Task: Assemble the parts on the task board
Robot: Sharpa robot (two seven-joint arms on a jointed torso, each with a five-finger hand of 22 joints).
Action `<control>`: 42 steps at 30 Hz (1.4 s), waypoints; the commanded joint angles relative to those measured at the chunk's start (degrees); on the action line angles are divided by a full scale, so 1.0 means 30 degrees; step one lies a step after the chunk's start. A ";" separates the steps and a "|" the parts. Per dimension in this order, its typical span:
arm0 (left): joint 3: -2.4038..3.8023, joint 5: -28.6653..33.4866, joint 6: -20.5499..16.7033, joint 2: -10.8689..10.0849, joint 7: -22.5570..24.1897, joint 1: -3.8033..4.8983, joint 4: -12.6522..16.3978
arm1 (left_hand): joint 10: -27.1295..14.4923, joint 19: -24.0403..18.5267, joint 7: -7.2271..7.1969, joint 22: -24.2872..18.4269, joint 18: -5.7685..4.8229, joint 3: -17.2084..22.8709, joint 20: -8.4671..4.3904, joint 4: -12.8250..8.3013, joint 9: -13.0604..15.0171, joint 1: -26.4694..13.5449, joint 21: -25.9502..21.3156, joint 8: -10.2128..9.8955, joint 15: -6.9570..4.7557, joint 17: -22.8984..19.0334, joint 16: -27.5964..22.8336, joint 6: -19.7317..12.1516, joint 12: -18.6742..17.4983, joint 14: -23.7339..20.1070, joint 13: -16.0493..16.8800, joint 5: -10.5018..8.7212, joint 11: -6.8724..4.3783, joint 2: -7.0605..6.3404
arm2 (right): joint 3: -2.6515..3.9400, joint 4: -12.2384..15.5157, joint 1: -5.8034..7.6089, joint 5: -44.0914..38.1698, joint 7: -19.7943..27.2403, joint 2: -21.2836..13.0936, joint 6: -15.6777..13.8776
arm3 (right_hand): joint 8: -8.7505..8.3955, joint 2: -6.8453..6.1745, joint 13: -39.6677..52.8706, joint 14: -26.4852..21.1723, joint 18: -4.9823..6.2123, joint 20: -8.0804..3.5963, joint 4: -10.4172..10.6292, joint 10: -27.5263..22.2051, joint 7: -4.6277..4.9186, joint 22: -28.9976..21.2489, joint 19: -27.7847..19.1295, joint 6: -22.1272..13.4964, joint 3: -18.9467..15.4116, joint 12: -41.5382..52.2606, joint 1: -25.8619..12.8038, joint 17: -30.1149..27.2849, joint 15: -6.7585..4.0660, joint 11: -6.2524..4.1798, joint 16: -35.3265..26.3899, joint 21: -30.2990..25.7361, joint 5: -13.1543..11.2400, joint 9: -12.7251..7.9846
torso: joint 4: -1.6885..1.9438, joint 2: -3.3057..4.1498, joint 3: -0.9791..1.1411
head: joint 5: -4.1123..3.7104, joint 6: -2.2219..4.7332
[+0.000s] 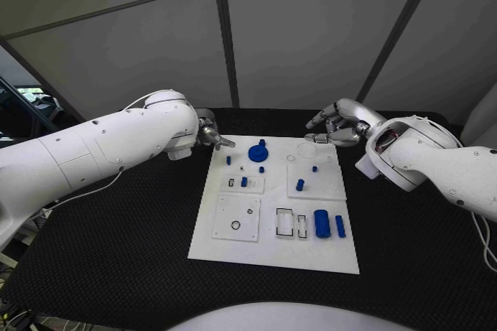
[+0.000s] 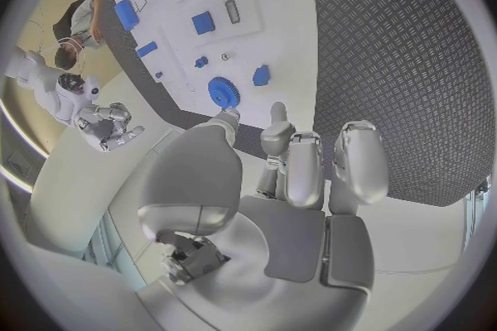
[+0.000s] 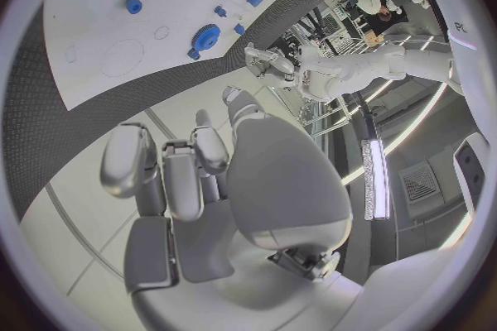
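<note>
Task board [image 1: 271, 253] flat on black tabletop [image 1: 124, 238]; blue parts [image 1: 258, 154] scattered on it. Left hand [image 1: 209, 136] and right hand [image 1: 333, 126] at board's far corners, fingers curled, holding nothing. No legible writing.

The left arm [image 1: 98, 148] is made of smooth white shells, thick and rounded, with small dark screws set along the seams. A thin white cable [image 1: 133, 103] loops over its upper part near the wrist. The right arm [image 1: 435, 162] has the same glossy white casing (a dark ring shows where two segments meet). The left hand [image 1: 210, 136] and the right hand [image 1: 337, 126] are silver metal, with rounded pale grey pads [image 2: 360, 161] on the fingers.
</note>
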 commanded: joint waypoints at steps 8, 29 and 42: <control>0.0020 -0.0642 0.1699 0.1341 0.0320 0.0055 -0.1923 | -0.0152 -0.0102 0.0082 -0.0102 0.0422 -0.0266 0.0103 -0.0021 -0.0157 0.0065 -0.0158 -0.0163 0.0154 0.0192 -0.0072 0.0000 -0.0096 0.0819 -0.0055 0.0052 0.0068 0.0065 | 0.0013 0.0013 0.0033 0.0041 0.0112 0.0134 0.0152 | 0.0068 0.0084 0.0016 0.1225 0.0117 -0.0080 0.0135 0.0099 0.0028 0.0028 -0.0025 -0.0043 0.0037 0.0075 -0.0084 0.1454 -0.0132 -0.0042 -0.0054 -0.0047 0.0136 -0.0021 | -0.0038 0.0085 0.0001 | 0.0109 -0.0021; -0.0017 -0.0749 0.3118 0.2318 0.0683 -0.0018 -0.3108 | -0.0328 -0.0277 0.0109 -0.0293 0.0488 -0.0277 0.0195 -0.0096 -0.0715 0.0845 -0.0388 -0.0475 0.0214 -0.0019 -0.0255 0.0364 -0.0158 0.0704 -0.0211 0.0087 0.0110 0.0614 | 0.0013 -0.0110 0.0033 0.0041 0.0142 0.0291 0.0233 | 0.0087 0.0105 -0.0028 0.1220 0.0120 -0.0085 0.0149 0.0062 0.0025 0.0011 -0.0030 -0.0032 0.0057 0.0040 -0.0048 0.1433 -0.0138 -0.0044 -0.0074 -0.0060 0.0290 -0.0017 | -0.0029 0.0060 0.0013 | 0.0191 -0.0146; -0.0089 -0.0748 0.3638 0.2327 0.0729 -0.0038 -0.3089 | -0.0311 -0.0261 0.0098 -0.0238 0.0483 -0.0205 0.0206 -0.0118 -0.0990 0.1386 -0.0393 -0.0622 0.0214 0.0027 -0.0211 0.0592 -0.0092 0.0712 -0.0171 0.0097 0.0102 0.0817 | 0.0013 -0.0152 0.0033 0.0041 0.0173 0.0353 0.0251 | 0.0091 0.0111 -0.0023 0.1219 0.0119 -0.0086 0.0157 0.0064 0.0025 0.0015 -0.0026 -0.0029 0.0060 0.0045 -0.0049 0.1428 -0.0138 -0.0044 -0.0078 -0.0058 0.0322 -0.0016 | -0.0027 0.0049 0.0014 | 0.0073 -0.0214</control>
